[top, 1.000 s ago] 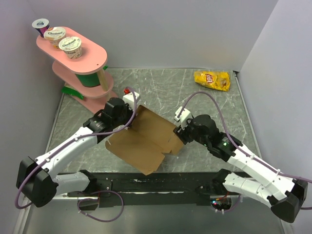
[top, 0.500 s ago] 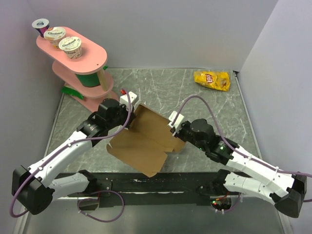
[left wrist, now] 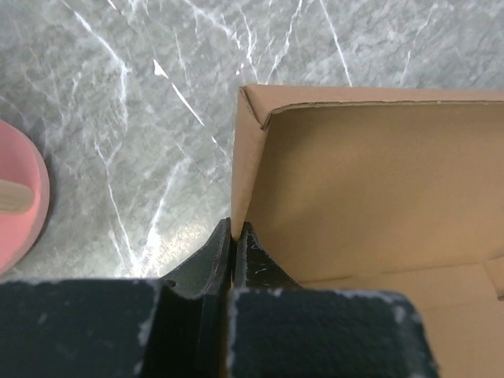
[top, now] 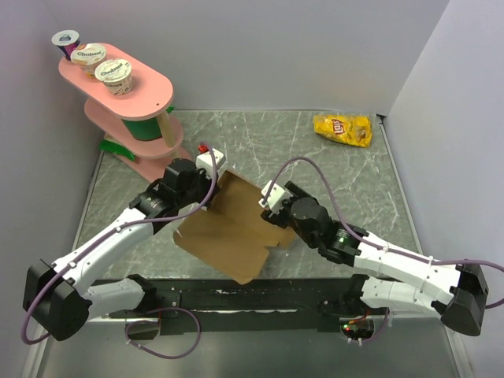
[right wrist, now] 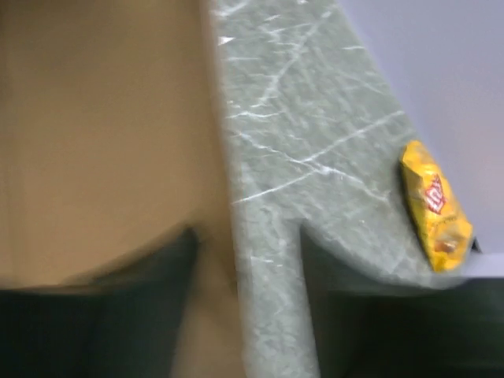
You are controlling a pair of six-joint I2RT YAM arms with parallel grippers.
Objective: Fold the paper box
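Pinching a raised wall of the paper box (left wrist: 362, 189), left tool (left wrist: 234, 235) pressed tight; right tool (right wrist: 246, 236) spread, straddling another box edge.

Brown paper box (top: 228, 232), yellow chip bag (top: 342, 130)

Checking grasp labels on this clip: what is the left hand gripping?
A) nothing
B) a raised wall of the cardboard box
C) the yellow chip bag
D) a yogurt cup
B: in the left wrist view the left hand is pinched shut on the edge of an upright wall of the paper box.
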